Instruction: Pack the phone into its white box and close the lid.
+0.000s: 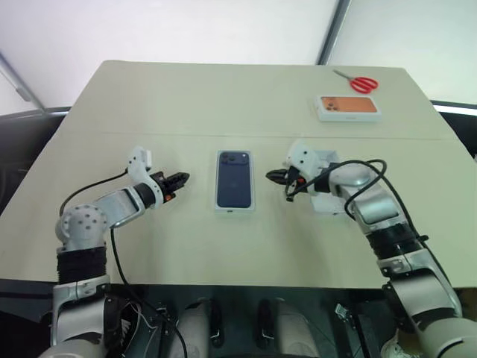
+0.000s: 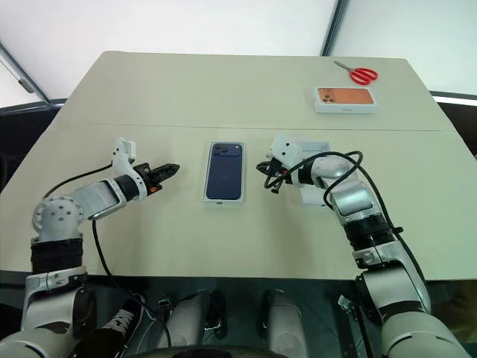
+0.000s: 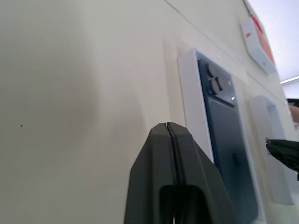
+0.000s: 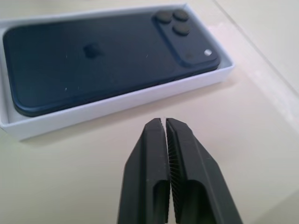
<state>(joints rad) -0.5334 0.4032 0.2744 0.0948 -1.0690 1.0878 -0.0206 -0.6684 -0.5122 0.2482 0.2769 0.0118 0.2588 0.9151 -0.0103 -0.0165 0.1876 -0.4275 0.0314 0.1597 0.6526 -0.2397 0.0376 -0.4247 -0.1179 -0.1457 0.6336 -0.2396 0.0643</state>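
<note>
The dark navy phone [image 1: 235,179] lies lens side up inside the white box [image 1: 235,209] at the middle of the table. My left gripper [image 1: 183,178] hovers to the left of the box, shut and empty, with a gap of bare table between. On the other side, my right gripper [image 1: 270,176] is also shut and empty, its tip a short way from the box wall [image 4: 117,105]. A white rectangular shell [image 1: 328,158], the lid as far as I can tell, lies on the table under my right forearm, mostly hidden.
At the far right stand another white box with an orange phone picture [image 1: 348,107] and red-handled scissors [image 1: 361,83]. A seam crosses the beige table [image 1: 149,112] behind the phone. The table's front edge runs close below both arms.
</note>
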